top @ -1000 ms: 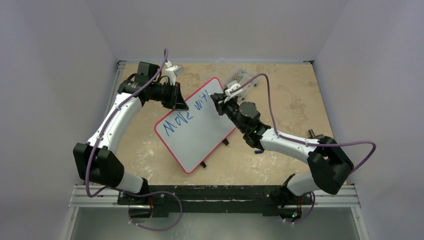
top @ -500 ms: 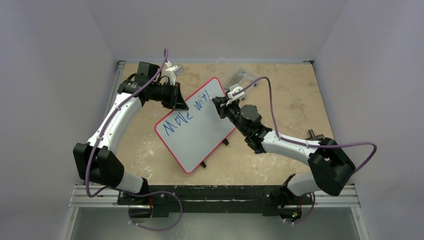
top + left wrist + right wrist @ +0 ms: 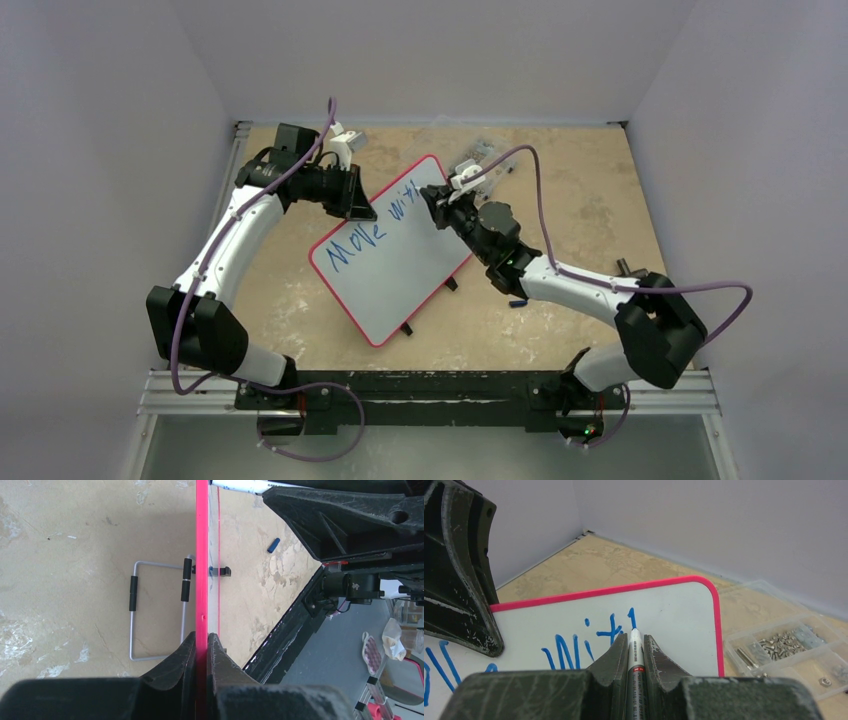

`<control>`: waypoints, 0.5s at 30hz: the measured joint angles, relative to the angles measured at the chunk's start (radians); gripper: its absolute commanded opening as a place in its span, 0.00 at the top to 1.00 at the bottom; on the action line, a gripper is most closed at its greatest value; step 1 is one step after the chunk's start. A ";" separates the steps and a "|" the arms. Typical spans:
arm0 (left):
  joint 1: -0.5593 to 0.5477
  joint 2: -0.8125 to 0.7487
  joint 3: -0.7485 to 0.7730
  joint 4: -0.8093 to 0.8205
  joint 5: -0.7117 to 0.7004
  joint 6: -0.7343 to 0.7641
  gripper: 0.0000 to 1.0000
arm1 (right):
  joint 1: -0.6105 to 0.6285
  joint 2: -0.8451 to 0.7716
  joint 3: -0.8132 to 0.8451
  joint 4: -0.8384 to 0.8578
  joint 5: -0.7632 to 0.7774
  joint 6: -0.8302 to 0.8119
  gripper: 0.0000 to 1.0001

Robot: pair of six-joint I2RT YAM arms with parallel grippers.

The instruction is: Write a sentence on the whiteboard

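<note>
The whiteboard (image 3: 395, 262), white with a red rim, stands tilted mid-table. Blue marker writing (image 3: 362, 238) reads "Move wit" plus a fresh stroke. My left gripper (image 3: 362, 210) is shut on the board's upper-left rim; the left wrist view shows the red edge (image 3: 201, 555) clamped between the jaws. My right gripper (image 3: 432, 212) is shut on a grey marker (image 3: 635, 652), its tip touching the board just below the new vertical stroke (image 3: 631, 617). The board also shows in the right wrist view (image 3: 674, 615).
A clear plastic box of screws (image 3: 480, 155) lies behind the board's far corner, also in the right wrist view (image 3: 784, 647). A blue marker cap (image 3: 517, 302) lies right of the board. A wire stand (image 3: 157, 610) props the board's back. White walls enclose the table.
My right gripper with the marker shifted slightly down-right and back up along the board, beside the "t". The left arm and board have not moved.
</note>
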 measured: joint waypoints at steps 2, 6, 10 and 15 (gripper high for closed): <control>0.000 0.000 0.000 0.000 0.000 0.000 1.00 | 0.000 0.009 0.016 -0.002 0.000 -0.005 1.00; 0.000 0.000 0.000 0.000 -0.002 0.000 1.00 | 0.000 0.018 0.030 -0.005 0.001 -0.017 1.00; 0.000 0.000 0.000 0.000 -0.004 -0.002 1.00 | 0.000 0.024 0.035 -0.005 0.004 -0.029 1.00; 0.000 0.000 0.000 0.000 -0.005 -0.003 1.00 | -0.005 0.025 0.038 -0.007 0.009 -0.033 1.00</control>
